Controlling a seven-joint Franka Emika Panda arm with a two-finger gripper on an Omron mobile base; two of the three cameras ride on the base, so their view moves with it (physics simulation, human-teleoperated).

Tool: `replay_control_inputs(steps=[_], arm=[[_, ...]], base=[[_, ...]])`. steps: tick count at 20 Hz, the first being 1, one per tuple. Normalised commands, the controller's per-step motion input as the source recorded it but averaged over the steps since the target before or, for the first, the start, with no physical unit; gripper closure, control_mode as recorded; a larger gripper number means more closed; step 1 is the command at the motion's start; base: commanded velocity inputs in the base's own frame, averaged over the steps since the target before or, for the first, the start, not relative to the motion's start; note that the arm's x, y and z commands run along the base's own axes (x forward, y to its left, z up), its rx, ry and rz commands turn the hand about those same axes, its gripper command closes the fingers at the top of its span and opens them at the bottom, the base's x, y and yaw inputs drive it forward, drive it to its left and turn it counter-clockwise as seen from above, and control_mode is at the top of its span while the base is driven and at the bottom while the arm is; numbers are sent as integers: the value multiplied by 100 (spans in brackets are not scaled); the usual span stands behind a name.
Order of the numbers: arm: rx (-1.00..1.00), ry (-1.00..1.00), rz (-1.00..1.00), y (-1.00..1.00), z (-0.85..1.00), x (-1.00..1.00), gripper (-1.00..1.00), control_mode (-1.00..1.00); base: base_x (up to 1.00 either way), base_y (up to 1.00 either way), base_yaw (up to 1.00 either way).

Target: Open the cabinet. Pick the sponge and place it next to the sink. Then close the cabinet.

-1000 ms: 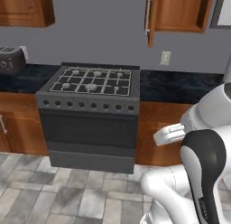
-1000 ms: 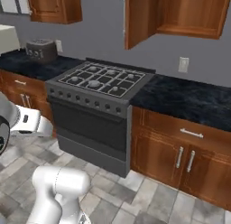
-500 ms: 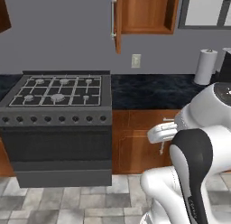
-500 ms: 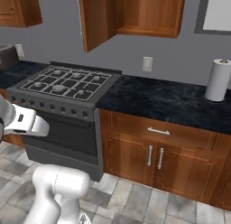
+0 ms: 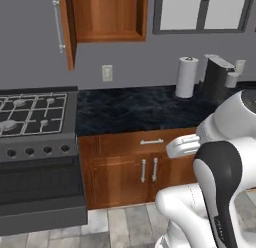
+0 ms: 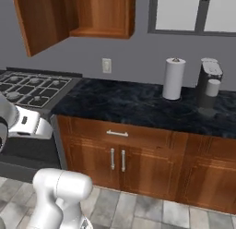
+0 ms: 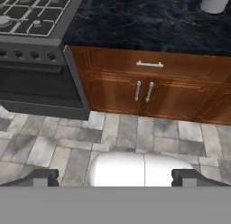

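Open cabinet (image 6: 69, 18) above counter, paper towel roll (image 6: 174, 79) on counter (image 6: 138, 108)

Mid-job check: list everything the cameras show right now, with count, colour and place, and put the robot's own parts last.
cabinet: one, reddish-brown, on the wall, door swung open, long silver bar handle on the door.
stove: one, dark grey, gas burners on top, left of the counter.
counter: one, black marbled top, right of the stove.
base cabinets: brown wood fronts under the counter, a drawer with a short horizontal handle above two doors.
wall outlets: two, white, above the counter.
paper towel roll: one, white, upright on the counter.
coffee machine: one, dark with a white cup, right of the roll.
window: one, grey frame.
end effector: one, dark fingertips wide apart, nothing between them.
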Motion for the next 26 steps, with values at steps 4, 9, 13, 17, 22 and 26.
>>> replay_control_inputs(steps=[4,9,13,17,22,26], arm=[[0,0,0,0,0,0,-100,100],[0,0,0,0,0,0,-100,100],[0,0,0,0,0,0,-100,100],[0,0,0,0,0,0,-100,100],[0,0,0,0,0,0,-100,100],[0,0,0,0,0,0,-100,100]], base=[[16,0,-27],[52,1,-24],[51,0,-25],[45,13,-16],[13,33,1],[42,20,12]])
